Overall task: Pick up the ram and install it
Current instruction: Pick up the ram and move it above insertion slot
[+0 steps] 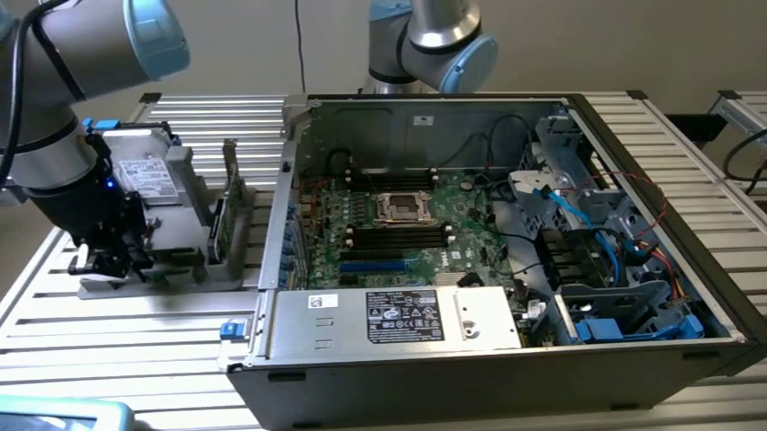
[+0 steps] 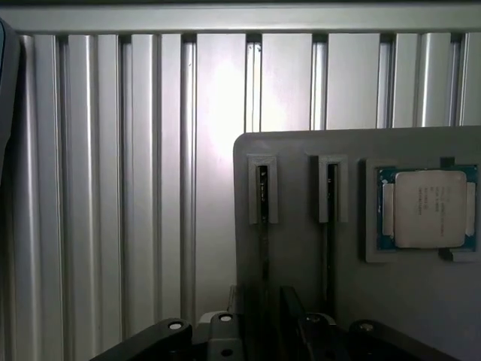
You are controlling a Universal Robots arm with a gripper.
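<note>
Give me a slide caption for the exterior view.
Gripper low over the grey parts holder, ram standing in its slot, beside the open computer case.

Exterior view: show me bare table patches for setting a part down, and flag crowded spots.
The table is bare on the camera side of the gray holder, beside the computer case. A strip beyond the holder and the slats past the case on the exterior view's right are free too. Crowded: the holder, where the gripper hangs, and the case's inside.

Grey holder (image 2: 297,252), two narrow slots (image 2: 262,192), square silver chip (image 2: 430,208), ribbed table (image 2: 113,188)
</note>
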